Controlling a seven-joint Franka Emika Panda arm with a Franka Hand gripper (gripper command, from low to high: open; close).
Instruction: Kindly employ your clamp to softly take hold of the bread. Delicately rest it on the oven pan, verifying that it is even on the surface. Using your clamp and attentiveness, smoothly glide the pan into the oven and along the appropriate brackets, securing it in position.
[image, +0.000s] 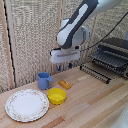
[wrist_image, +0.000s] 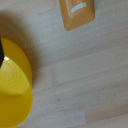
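Note:
The bread (image: 65, 84) is a small orange-brown piece lying flat on the wooden table, right of a blue mug and just behind a yellow bowl. The wrist view shows the bread (wrist_image: 76, 12) at the picture's edge, with a pale streak on top. My clamp (image: 64, 66) hangs in the air above the bread, not touching it. Its two blue-tipped fingers (image: 59, 66) stand apart with nothing between them. The oven (image: 116, 46) stands at the exterior view's right. The oven pan (image: 109, 59), a dark barred tray, sticks out of its front above the lowered door flap (image: 95, 72).
A yellow bowl (image: 56, 95) (wrist_image: 12, 85) sits just in front of the bread. A blue mug (image: 44, 80) stands to the exterior view's left of it. A patterned plate (image: 27, 105) lies at the front left. A woven screen backs the table.

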